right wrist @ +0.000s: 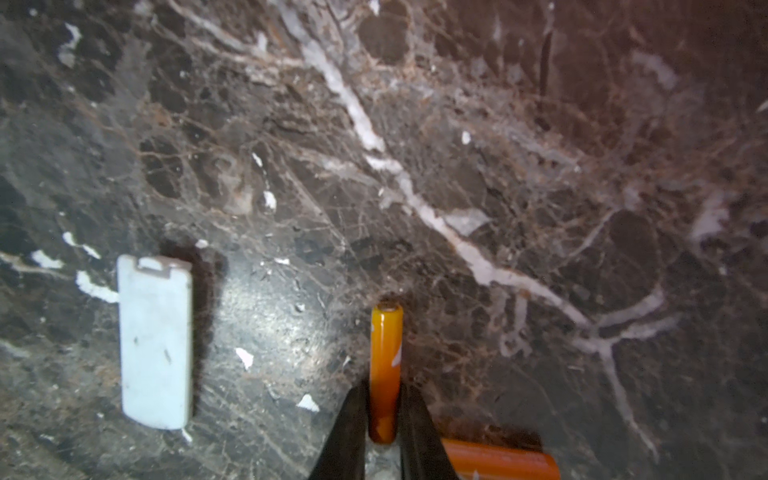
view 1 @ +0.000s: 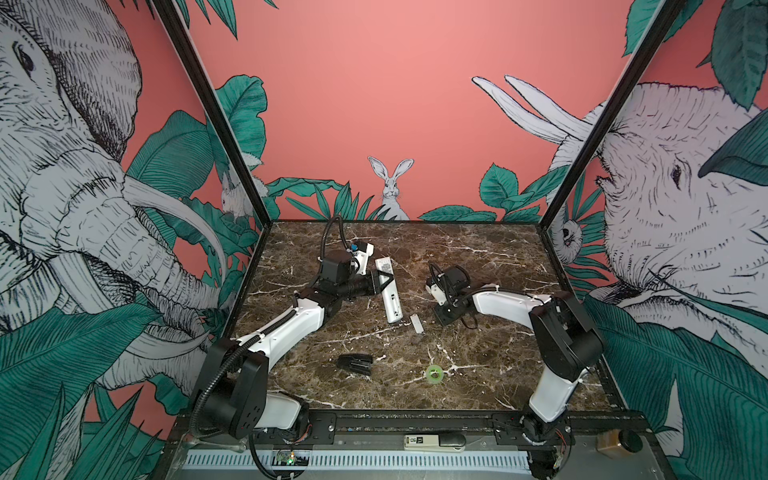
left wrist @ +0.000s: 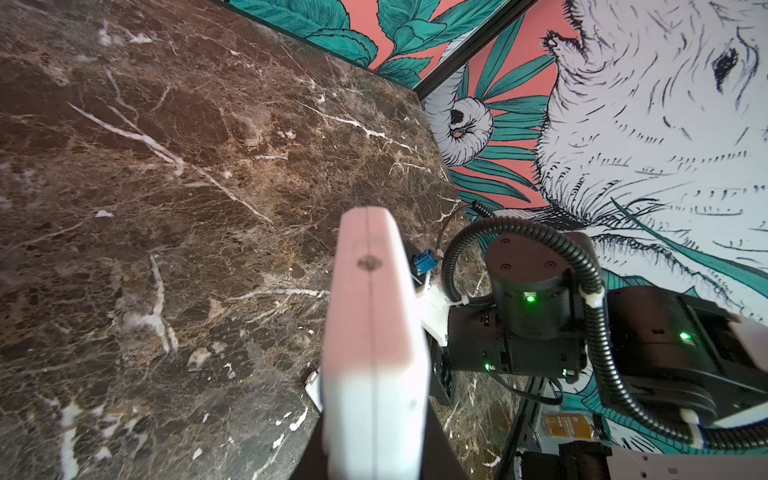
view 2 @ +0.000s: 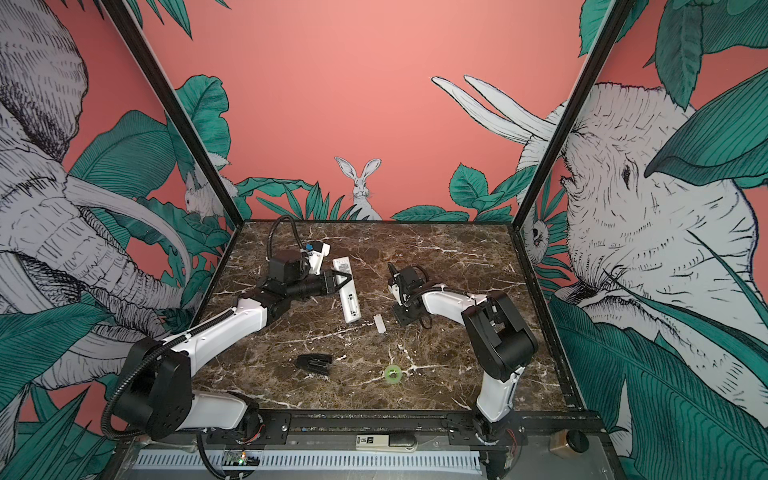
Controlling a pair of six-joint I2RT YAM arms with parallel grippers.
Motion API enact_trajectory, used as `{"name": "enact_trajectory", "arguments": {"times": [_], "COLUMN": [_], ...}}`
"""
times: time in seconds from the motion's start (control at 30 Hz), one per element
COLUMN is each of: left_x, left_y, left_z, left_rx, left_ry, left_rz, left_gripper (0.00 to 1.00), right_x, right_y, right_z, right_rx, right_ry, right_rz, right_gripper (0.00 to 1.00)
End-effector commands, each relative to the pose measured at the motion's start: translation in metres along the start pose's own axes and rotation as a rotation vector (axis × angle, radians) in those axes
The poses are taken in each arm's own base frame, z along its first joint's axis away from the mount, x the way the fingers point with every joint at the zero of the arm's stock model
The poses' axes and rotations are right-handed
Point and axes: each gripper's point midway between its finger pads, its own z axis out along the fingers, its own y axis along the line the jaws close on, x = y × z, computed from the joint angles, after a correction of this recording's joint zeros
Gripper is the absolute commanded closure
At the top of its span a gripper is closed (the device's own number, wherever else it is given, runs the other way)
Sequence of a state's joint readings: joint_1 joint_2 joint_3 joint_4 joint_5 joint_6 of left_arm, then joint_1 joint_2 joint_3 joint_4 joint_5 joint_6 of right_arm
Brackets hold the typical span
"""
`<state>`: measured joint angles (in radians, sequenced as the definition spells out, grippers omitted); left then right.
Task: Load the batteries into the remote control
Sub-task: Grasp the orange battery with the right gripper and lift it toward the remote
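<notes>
The white remote control [view 1: 388, 291] lies lengthwise on the marble, open battery compartment up. My left gripper [view 1: 384, 282] is shut across its middle. In the left wrist view the remote control [left wrist: 370, 311] runs out from between the dark fingers of the left gripper [left wrist: 374, 436]. My right gripper [view 1: 446, 313] points down at the table to the right of the remote. In the right wrist view the right gripper [right wrist: 384, 395] is shut on one orange battery [right wrist: 385, 365] lying on the table. A second battery [right wrist: 498, 461] lies crosswise just beside the fingers. The batteries are hidden in both top views.
A small white cover piece [view 1: 417, 323] lies between the remote's near end and the right gripper; in the right wrist view the cover piece [right wrist: 156, 345] lies apart from the held battery. A black stapler [view 1: 355, 365] and a green tape ring [view 1: 434, 372] sit nearer the front edge.
</notes>
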<state>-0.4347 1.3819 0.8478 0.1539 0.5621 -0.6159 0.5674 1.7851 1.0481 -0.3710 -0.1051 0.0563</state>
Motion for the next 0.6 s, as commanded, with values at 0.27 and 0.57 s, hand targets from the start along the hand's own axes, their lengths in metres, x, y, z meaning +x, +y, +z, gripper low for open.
{"name": "enact_trajectory", "arguments": {"times": [0.27,0.57], "left_x": [-0.009,-0.009], "left_y": [-0.011,-0.01], "left_z": [-0.004,-0.002], "left_rx": [0.072,0.099], "left_ry": [-0.062,-0.093], "left_rz": [0.023,-0.004], "left_gripper": [1.0,1.0], "right_x": [-0.002,-0.018], "right_y": [0.003,0.02], "right_z": [-0.016,-0.065], "right_rx": [-0.015,-0.093], "right_ry": [-0.06,-0.206], "right_rz": [-0.004,0.03], "right_gripper": [0.93,0.98]}}
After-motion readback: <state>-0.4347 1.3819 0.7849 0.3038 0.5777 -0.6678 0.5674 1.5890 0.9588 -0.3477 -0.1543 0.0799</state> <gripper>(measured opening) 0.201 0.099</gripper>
